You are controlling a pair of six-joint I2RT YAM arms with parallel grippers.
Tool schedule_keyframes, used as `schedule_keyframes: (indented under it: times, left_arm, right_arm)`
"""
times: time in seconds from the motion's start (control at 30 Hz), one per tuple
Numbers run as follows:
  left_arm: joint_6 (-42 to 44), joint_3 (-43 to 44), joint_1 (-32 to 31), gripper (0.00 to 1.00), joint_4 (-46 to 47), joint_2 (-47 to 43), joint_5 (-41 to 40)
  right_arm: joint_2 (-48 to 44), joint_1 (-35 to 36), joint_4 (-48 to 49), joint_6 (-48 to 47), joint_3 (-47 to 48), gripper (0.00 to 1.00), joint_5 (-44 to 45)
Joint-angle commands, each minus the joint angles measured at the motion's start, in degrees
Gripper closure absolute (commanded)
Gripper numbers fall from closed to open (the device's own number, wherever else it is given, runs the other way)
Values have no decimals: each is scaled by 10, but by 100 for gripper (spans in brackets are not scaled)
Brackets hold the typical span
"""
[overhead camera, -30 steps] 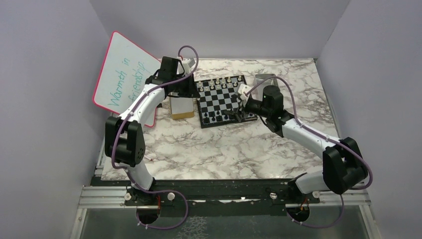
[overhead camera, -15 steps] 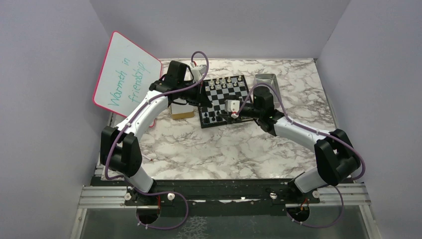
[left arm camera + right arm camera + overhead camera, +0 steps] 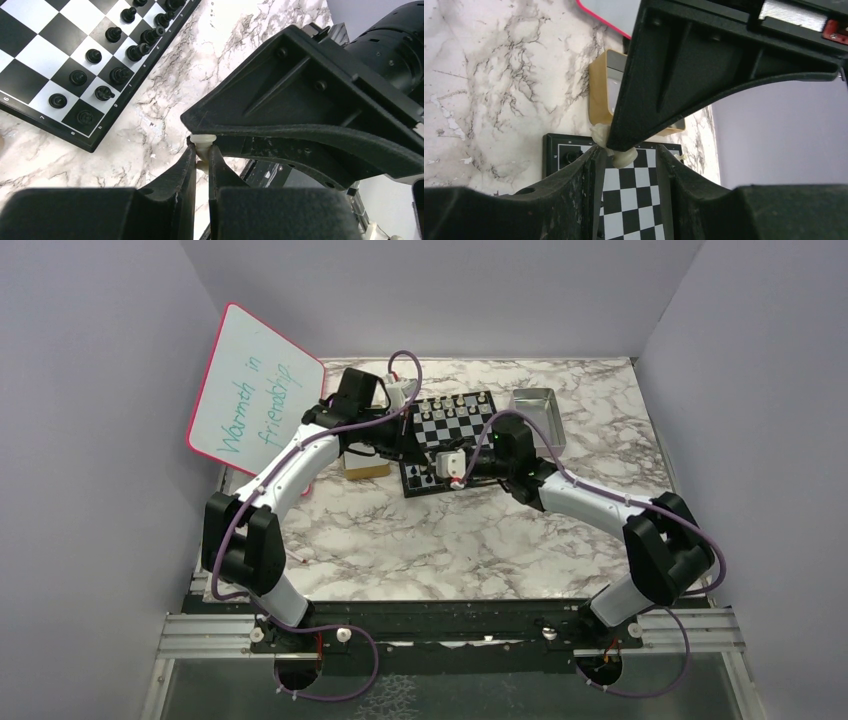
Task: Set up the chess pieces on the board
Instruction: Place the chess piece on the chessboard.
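The board (image 3: pixel 470 430) lies at the back middle of the table, with pale chess pieces (image 3: pixel 450 402) along its far row and black ones (image 3: pixel 115 55) along its near rows. My left gripper (image 3: pixel 201 150) is shut on a small pale chess piece (image 3: pixel 203 140) above the board's left edge (image 3: pixel 418 448). My right gripper (image 3: pixel 628 152) has come in from the right (image 3: pixel 432 468). It stands open around that same piece (image 3: pixel 624 159), which lies close against its left finger (image 3: pixel 594 167). The other finger (image 3: pixel 666 167) stands apart from the piece.
A wooden box (image 3: pixel 365 465) sits just left of the board, seen also in the right wrist view (image 3: pixel 599 95). A pink-rimmed whiteboard (image 3: pixel 255 400) leans at the back left. A shiny metal tray (image 3: pixel 535 405) stands right of the board. Purple walls close in on three sides.
My right gripper has moved left across the board's near side to meet the left one, and its jaws have narrowed. The left gripper has swung right over the board's left edge, still holding the piece.
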Motion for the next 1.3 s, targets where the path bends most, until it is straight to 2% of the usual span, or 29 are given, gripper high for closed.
schedule_keyframes:
  times: [0.0,0.1,0.2,0.27,0.47,0.63,0.73,0.87,0.97,1.27]
  left_arm:
    - [17,3,-4,92,-12,-8,30]
    - [18,9,-4,92,-18,-3,29]
    - [18,14,-4,92,-19,-3,29]
    - [14,19,-4,89,-19,-3,27]
    - [2,35,-4,70,-20,-8,14]
    - [-16,40,-3,59,-10,-21,-18]
    - [-41,26,-3,57,17,-36,-40]
    - [-70,0,-3,58,59,-55,-47]
    - [-85,-16,-3,63,89,-61,-48]
    - [-117,-25,-3,93,135,-58,-52]
  right_arm:
    - [15,10,-28,-31,20,56,12]
    - [16,13,-31,-36,19,62,11]
    - [18,14,-40,-43,18,74,13]
    - [19,14,-36,-37,15,78,16]
    - [15,14,65,90,-8,80,39]
    - [18,14,164,204,-34,82,71]
    - [21,14,226,271,-46,83,98]
    - [25,14,265,332,-49,83,127]
    - [27,14,294,361,-57,82,132]
    - [31,14,295,368,-64,81,142]
